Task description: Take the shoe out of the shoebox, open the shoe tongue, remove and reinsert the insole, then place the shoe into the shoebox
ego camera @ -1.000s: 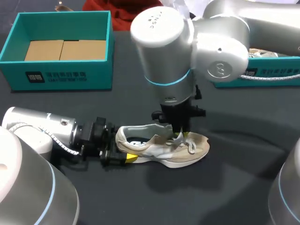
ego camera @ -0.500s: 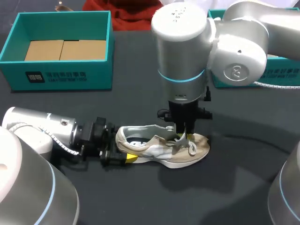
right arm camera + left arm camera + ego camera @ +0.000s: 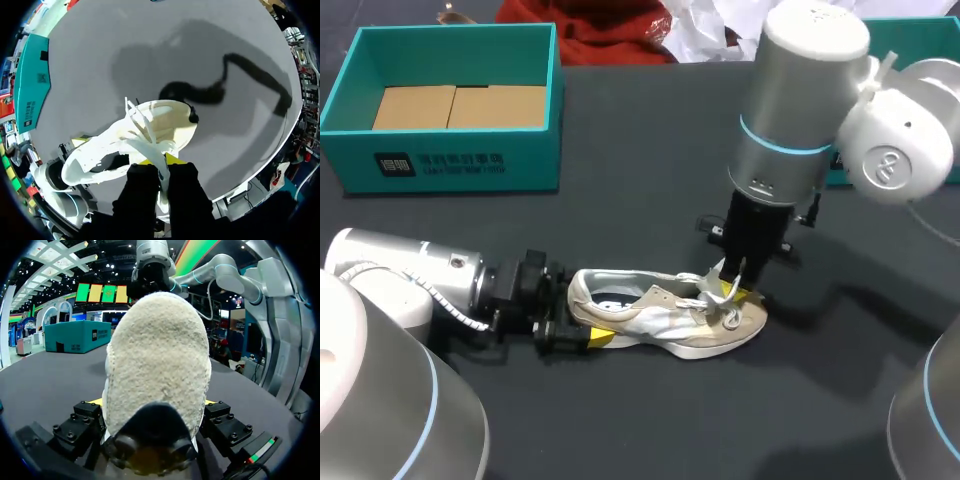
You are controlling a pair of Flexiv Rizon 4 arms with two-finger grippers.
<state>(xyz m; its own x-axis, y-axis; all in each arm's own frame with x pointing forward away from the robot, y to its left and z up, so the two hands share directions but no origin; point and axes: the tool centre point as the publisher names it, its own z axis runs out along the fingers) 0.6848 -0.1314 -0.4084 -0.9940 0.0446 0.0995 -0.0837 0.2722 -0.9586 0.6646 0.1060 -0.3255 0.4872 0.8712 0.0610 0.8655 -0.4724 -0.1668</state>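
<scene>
**Jaws at both ends of the shoe**

Left gripper (image 3: 575,325) jaws are open around the heel of the shoe (image 3: 665,318). Right gripper (image 3: 733,291) jaws are nearly together, pinching the tongue (image 3: 152,150) from both sides. Shoe sits on its sole on the table (image 3: 620,420), outside the shoebox (image 3: 450,165) and well apart from it, toe toward the right arm's side.

Head view only:
- Shoebox is at the table's far left, open, with cardboard panels (image 3: 458,105) on its floor.
- Second teal box (image 3: 915,35) is at the far right, mostly hidden behind the right arm (image 3: 800,110).
- Left arm (image 3: 410,285) lies low along the table, level with the heel.
- Laces (image 3: 728,316) lie loose over the toe end.

Left wrist view only:
- Fuzzy cream heel fills the space between the black fingers (image 3: 225,425), which are at its two sides.
- Rest of the shoe is hidden behind the heel.
- Right arm stands over the shoe's far end.

Right wrist view only:
- Camera looks down into the shoe.
- Tongue stands up out of the opening and runs between the two yellow tips.
- Dark inside of the shoe shows behind the tongue.
- Laces splay out ahead of the fingers.
- Left gripper shows at the heel end, small.

Counts: 1 shoe, 2 grippers, 2 teal boxes, 2 cardboard panels side by side.
</scene>
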